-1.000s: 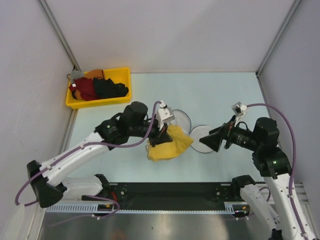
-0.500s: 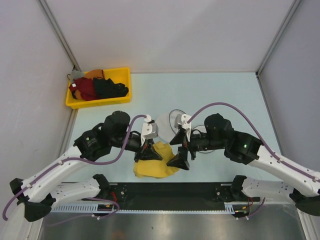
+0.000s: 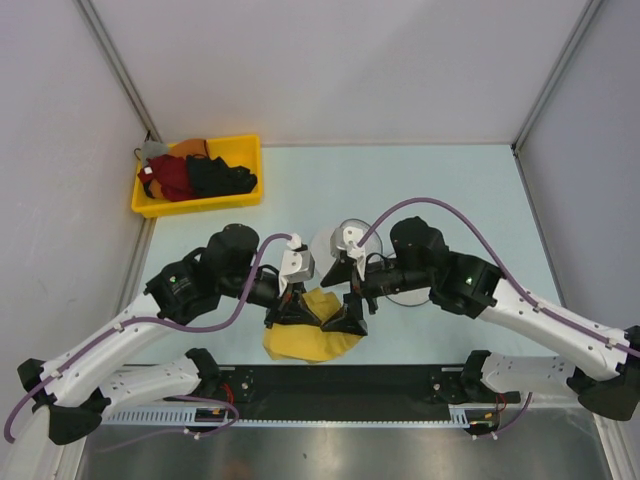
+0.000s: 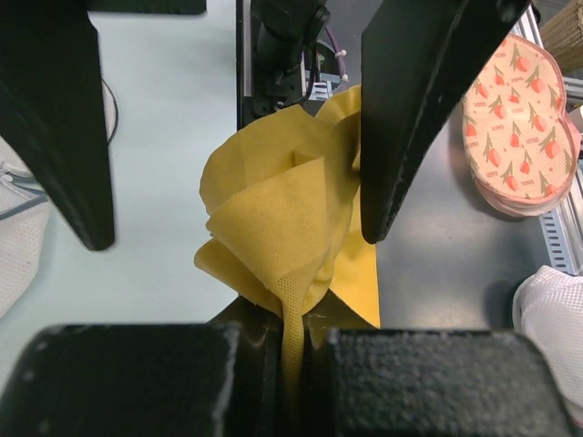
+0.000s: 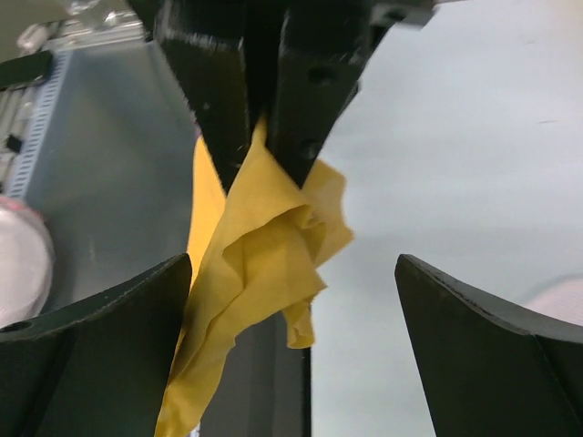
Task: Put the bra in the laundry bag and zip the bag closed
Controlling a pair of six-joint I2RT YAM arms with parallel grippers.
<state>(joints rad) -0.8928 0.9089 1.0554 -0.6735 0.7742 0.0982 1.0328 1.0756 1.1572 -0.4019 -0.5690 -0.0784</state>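
My left gripper [image 3: 296, 311] is shut on the yellow mesh bra [image 3: 312, 340], pinching a fold of it [image 4: 293, 309] and holding it up over the table's near edge. My right gripper [image 3: 346, 318] is open; its two fingers straddle the hanging bra [image 5: 264, 255] without closing on it. In the left wrist view the right fingers [image 4: 424, 109] stand on either side of the bra. The round white mesh laundry bag [image 3: 329, 243] lies just behind both grippers, largely hidden by the arms; a strip of its mesh shows in the left wrist view [image 4: 16, 250].
A yellow bin [image 3: 195, 208] with red, black and orange garments stands at the far left. Past the table's near edge are the black rail [image 3: 340, 380], a pink patterned item [image 4: 519, 127] and another white mesh piece [image 4: 551, 309].
My right arm has swung left from the right side to the bra, gripper open. My left gripper has carried the bra toward the near edge.
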